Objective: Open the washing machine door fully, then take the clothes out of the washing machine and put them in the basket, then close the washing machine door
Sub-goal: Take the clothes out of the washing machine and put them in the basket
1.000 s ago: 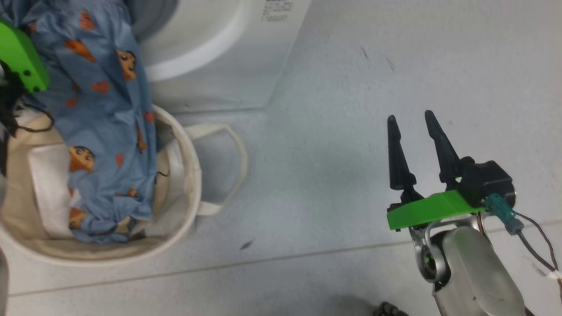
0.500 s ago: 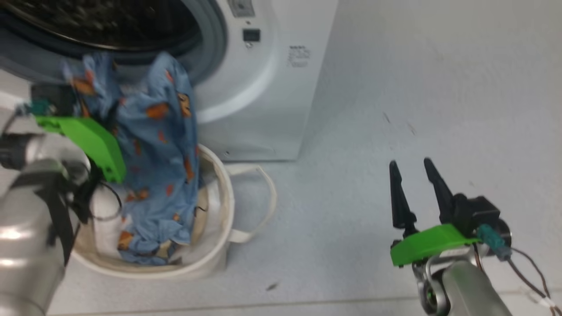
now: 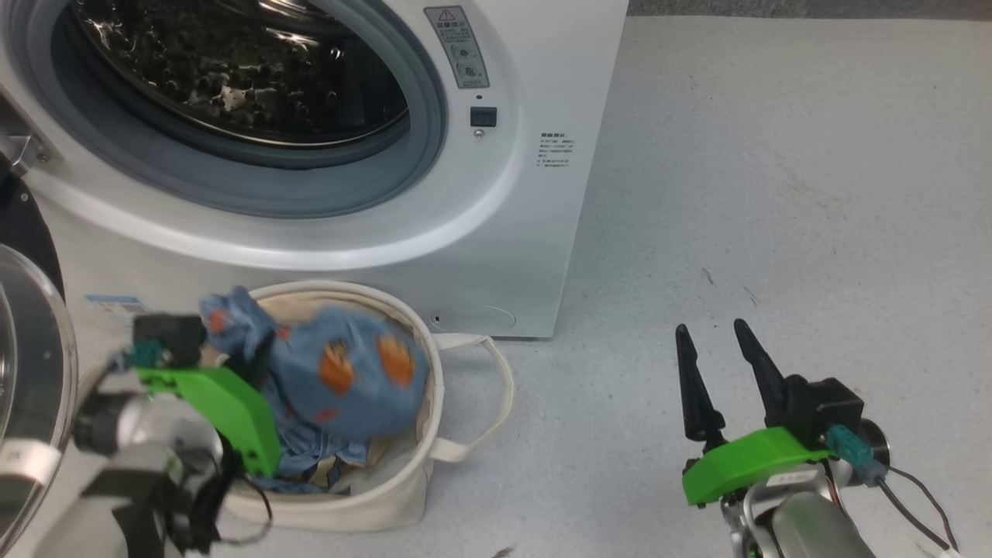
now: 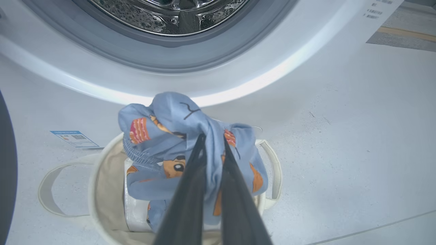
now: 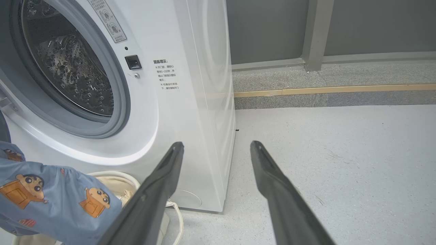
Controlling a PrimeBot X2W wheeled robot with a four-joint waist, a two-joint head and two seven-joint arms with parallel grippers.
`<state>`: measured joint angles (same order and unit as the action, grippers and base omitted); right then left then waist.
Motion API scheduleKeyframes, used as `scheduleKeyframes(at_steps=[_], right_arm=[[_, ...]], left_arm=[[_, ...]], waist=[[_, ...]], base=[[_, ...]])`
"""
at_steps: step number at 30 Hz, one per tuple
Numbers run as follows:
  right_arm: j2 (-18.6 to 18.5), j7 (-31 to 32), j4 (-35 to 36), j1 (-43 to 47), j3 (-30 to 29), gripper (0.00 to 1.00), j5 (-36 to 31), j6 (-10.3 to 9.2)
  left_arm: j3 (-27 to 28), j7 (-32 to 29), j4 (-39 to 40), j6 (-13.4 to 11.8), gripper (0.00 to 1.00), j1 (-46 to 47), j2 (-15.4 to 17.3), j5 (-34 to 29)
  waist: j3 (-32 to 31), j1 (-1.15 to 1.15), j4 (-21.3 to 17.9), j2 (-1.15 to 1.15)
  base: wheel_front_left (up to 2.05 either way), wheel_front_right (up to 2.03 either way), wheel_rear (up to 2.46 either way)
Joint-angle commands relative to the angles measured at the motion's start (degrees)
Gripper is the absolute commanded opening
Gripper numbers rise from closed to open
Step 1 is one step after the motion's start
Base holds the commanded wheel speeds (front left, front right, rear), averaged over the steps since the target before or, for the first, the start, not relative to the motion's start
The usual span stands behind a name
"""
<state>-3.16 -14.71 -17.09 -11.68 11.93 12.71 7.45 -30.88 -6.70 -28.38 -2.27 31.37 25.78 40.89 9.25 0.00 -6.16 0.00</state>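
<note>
We judge the task well past its middle. The washing machine door (image 3: 27, 364) stands open at nine o'clock in the head view, so the first step is done. The drum (image 3: 232, 77), at eleven o'clock, shows bare steel wherever we can see into it, though not all of it is in view. The clothes (image 3: 341, 372) are a blue bundle with orange figures at seven o'clock, directly over the basket (image 3: 435, 364), with their lower folds already inside it. The left gripper (image 4: 214, 137) is pinched tight on that bundle near its top. The right gripper (image 3: 711, 329) hovers at four o'clock above the floor (image 3: 775, 194), jaws wide and holding nothing. As we read it, three things remain: let the bundle drop, check the drum for anything missed, then swing the door shut.

We count one washing machine (image 3: 542, 232), one door, one basket with two loop handles (image 4: 47, 194), and two grippers. We are sure of one blue garment. The bundle may hide another, and we cannot pick out a cream piece from the basket's pale lining (image 4: 133, 211).
</note>
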Motion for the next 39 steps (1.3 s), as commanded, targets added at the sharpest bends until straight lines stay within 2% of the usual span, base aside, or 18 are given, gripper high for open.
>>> scheduleKeyframes(at_steps=[1,6,11,20,24,28,32,33,39], right_arm=[[0.3,-0.3,1.5,-0.1,1.1,1.0,0.4,0.03],[0.3,-0.3,2.0,-0.8,1.1,1.0,0.5,0.03],[0.3,-0.3,2.5,-1.6,0.7,1.0,0.3,0.03],[0.3,-0.3,3.3,-1.8,-0.3,1.0,-0.1,0.03],[0.3,-0.3,4.0,-2.4,-0.6,1.0,-0.6,0.03],[0.3,-0.3,4.8,-3.2,-0.8,1.0,-1.1,0.03],[0.3,-0.3,5.6,-4.1,-0.8,1.0,-1.7,0.03],[0.3,-0.3,5.6,-4.1,-0.8,1.0,-1.7,0.03],[0.3,-0.3,7.5,-5.0,-2.1,1.0,-2.7,0.03]], left_arm=[[2.6,-0.1,4.4,-0.9,0.0,0.7,3.0,0.6],[2.7,-0.5,7.4,-0.9,0.0,-2.7,3.4,2.1],[3.6,1.6,4.1,0.0,0.0,-1.4,4.0,2.1],[7.0,5.1,1.1,0.0,0.0,3.1,6.9,2.1],[6.0,4.5,-1.3,1.8,0.0,3.6,4.7,3.4],[4.7,5.0,-7.6,4.9,0.0,4.6,1.4,4.6],[3.9,9.2,-16.6,7.2,0.0,7.6,-1.7,4.5],[3.9,9.2,-16.6,7.2,0.0,7.6,-1.7,4.5],[2.4,15.0,-29.5,9.3,0.0,13.5,-5.0,4.4]], waist=[[0.1,0.0,0.0,0.0],[1.4,0.0,-0.7,0.0],[3.1,0.0,-1.6,0.0],[5.7,0.0,-2.4,0.0],[7.6,0.0,-2.3,0.0],[10.1,0.0,-2.5,0.0],[12.9,0.0,-3.1,0.0],[12.9,0.0,-3.1,0.0],[18.6,0.0,-3.9,0.0]], base=[[0.0,0.0,0.0],[0.0,0.0,0.0],[0.0,0.0,0.0],[0.0,0.0,0.0],[0.0,0.0,0.0],[0.0,0.0,0.0],[0.0,0.0,0.0],[0.0,0.0,0.0],[0.0,0.0,0.0]])
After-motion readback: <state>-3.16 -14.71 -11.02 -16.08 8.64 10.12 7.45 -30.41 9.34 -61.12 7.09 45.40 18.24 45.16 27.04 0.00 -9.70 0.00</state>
